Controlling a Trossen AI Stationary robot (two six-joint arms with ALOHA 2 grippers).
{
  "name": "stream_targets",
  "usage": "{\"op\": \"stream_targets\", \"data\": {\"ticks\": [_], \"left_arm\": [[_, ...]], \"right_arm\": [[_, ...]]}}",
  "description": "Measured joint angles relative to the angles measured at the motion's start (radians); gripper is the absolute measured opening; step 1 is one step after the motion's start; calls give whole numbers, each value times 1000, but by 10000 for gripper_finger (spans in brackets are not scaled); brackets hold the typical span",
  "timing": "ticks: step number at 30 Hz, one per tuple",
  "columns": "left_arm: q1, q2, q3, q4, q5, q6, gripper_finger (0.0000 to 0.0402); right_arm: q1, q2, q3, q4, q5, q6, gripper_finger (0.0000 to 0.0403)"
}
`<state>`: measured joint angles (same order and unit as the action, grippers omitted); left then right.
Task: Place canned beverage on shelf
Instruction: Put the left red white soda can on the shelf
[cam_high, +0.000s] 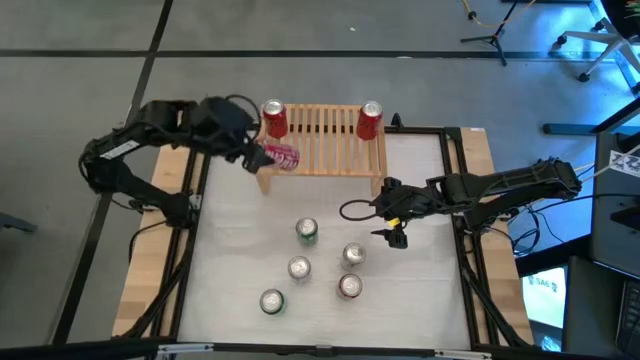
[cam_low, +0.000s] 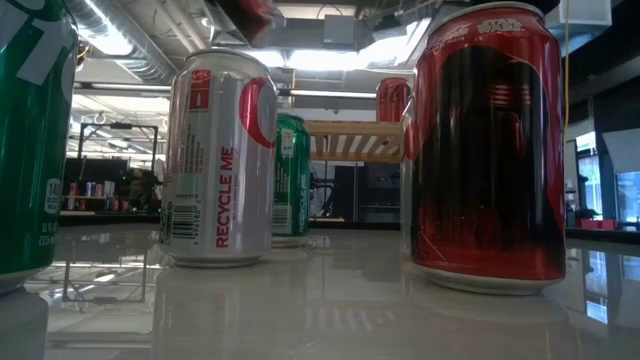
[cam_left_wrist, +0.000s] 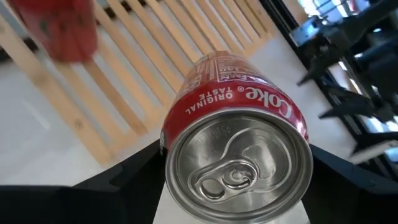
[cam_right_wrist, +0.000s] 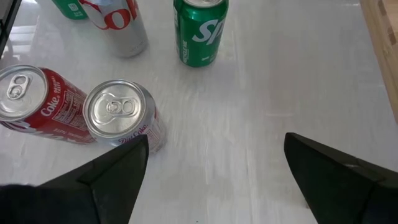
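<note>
My left gripper (cam_high: 262, 154) is shut on a red Coke can (cam_left_wrist: 236, 112), held above the left front part of the light-wood slatted shelf (cam_high: 322, 142). Two other red cans (cam_high: 273, 118) (cam_high: 369, 120) stand upright on the shelf's far left and far right slats. My right gripper (cam_high: 395, 226) hovers open over the table at the right, with nothing between its fingers (cam_right_wrist: 118, 177). Several cans stand on the white table, among them a green one (cam_high: 306, 231). My left gripper pinches the can's side wall near its top end (cam_left_wrist: 171, 134) between its two fingers (cam_left_wrist: 140, 171). The fingers come slanting down from the table's left and lie along the can, whose lid faces the wrist. The can is tipped over, its bottom toward the shelf, lifted clear.
In the right wrist view a green Sprite can (cam_right_wrist: 200, 31), a silver-topped can (cam_right_wrist: 121, 115) and a red Coke can (cam_right_wrist: 37, 106) stand ahead of the open fingers. The shelf's middle slats (cam_high: 320, 125) are bare. Black frame rails (cam_high: 455, 180) border the table.
</note>
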<state>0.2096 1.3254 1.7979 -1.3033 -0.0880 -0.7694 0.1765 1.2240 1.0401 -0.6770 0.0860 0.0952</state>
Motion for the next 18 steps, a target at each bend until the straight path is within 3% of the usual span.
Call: {"op": "stream_targets", "data": {"ticks": [8,18], "left_arm": [[157,117,51,-76,78,195,289],[280,221,53,-202,162,327,289]], "right_arm": [[0,0,0,7,0,0,370],[0,0,0,7,0,0,370]]}}
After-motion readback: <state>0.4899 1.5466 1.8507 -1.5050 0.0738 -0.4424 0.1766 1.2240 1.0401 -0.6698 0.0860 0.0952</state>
